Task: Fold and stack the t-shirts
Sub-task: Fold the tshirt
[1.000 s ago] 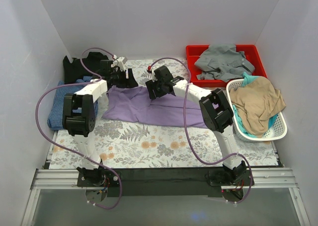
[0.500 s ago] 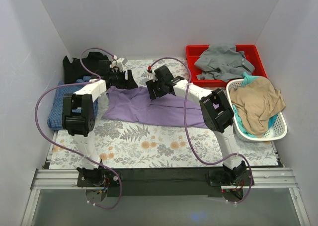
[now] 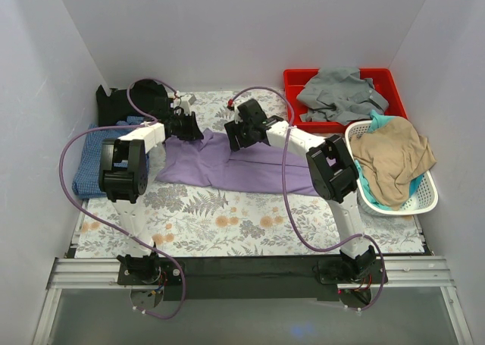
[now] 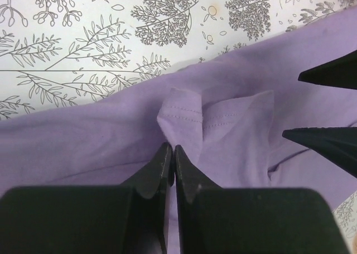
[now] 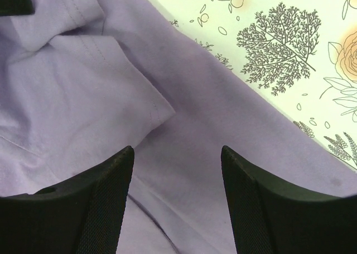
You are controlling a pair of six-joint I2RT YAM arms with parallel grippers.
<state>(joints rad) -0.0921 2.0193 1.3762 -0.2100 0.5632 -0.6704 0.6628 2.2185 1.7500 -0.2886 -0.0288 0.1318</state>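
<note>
A white-walled booth encloses a desk (image 3: 250, 224) covered in a pale cloth printed with ferns and flowers. Two black-and-white arms reach across it, the left arm (image 3: 125, 163) and the right arm (image 3: 330, 167), both to the far middle. There lies the plain lilac-purple t-shirt (image 3: 227, 167), spread out wide but rumpled. It is the largest of three t-shirts. The blue fine-checked t-shirt (image 3: 87, 159) lies at the desk's left edge, and the plain black t-shirt (image 3: 117, 102) is bunched in the far left corner. Only the blue one is folded to a tidy packet and nothing is stacked, so I judge the task partly done. The lilac one is in hand, one more waits, and the stacking is left. On the right stand one red plastic bin (image 3: 292, 79) holding one grey garment (image 3: 341, 95), and one white slatted basket (image 3: 424, 201) holding one tan cloth (image 3: 394, 152) over one teal cloth (image 3: 379, 121). The left jaws are pressed together over the lilac shirt. A stitched hem flap (image 4: 184, 111) puckers toward their tips, so they seem to pinch a fold, though the tips hide the contact. The right jaws are spread wide above the same shirt, gripping nothing.
</note>
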